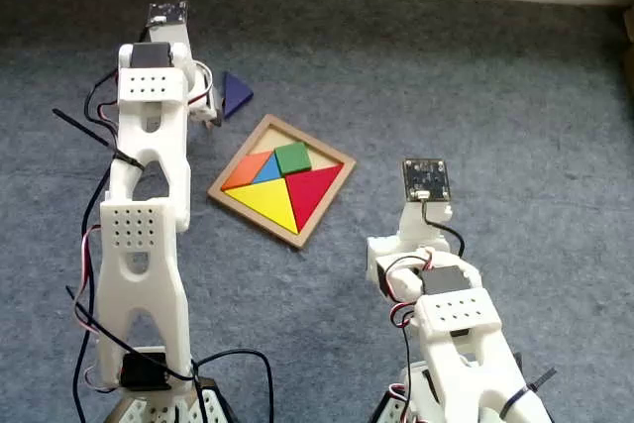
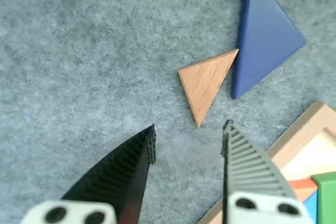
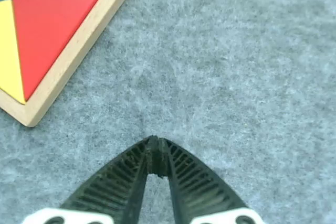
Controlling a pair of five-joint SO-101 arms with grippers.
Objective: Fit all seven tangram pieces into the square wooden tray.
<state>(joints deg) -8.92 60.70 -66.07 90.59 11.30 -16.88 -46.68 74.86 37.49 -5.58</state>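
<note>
Near the middle of the table (image 1: 495,76) the square wooden tray (image 1: 313,142) sits cornerwise. It already holds five pieces: orange (image 1: 250,169), light blue (image 1: 268,169), green (image 1: 293,158), yellow (image 1: 265,203) and red (image 1: 311,192). Bare wood along its far edges marks the room left.

Two pieces lie on the table just beyond the tray's far left side: a dark blue triangle (image 1: 236,93) and a plain wooden triangle (image 2: 206,80), tip to edge, touching or nearly so. The left jaws hang released and spread, just short of the wooden triangle. The right jaws are clenched on nothing, over bare table beside the tray's red corner.

The step in hand looks like the pickup of the sixth piece. It calls for bringing the spread jaws around the thin, flat triangle, pinching its edges, then turning it to suit the gap.

From above, the high view gives the whole tray and its gap. The left wrist view gives the wooden triangle and how it meets the blue one, which the left arm (image 1: 149,146) screens from above. The right wrist view gives the other arm's jaws, pressed together.
</note>
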